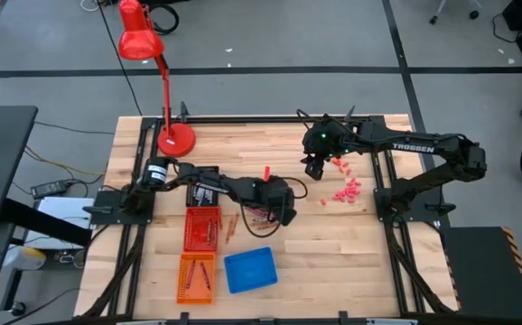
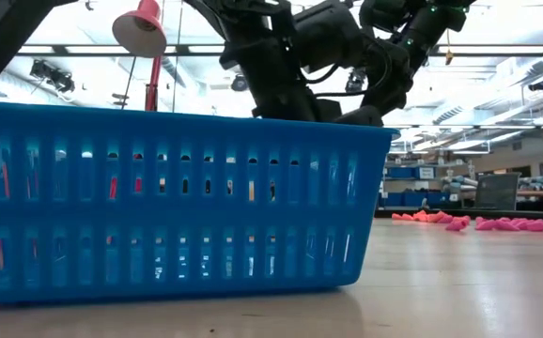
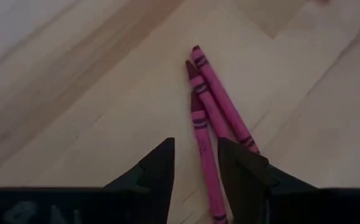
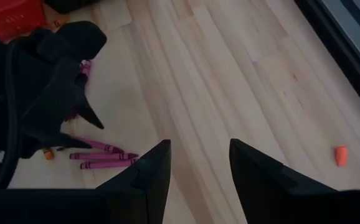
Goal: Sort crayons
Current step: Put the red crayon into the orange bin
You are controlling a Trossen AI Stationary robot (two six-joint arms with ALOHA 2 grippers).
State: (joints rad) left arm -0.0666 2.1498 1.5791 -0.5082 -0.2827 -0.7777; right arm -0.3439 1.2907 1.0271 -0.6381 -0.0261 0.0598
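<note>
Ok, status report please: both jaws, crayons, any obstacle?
Left gripper open over magenta crayons. Right gripper open, empty. No obstacle seen.

One word reads — "TROSSEN", white, on the right arm.

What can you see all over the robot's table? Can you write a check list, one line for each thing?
Surface: wooden table, light planks, bare at the near right.
Job's things: pink crayons lying side by side under the left gripper; a few more crayons beside the red basket; orange basket.
Clutter: blue basket, small pink bits scattered by the right arm, red desk lamp.
Grippers: left gripper open, low over the pink crayons, one crayon between its fingers; right gripper open, holding nothing, above bare wood.
Cables: wires on the floor left of the table.
Surroundings: grey floor; no people seen.
</note>
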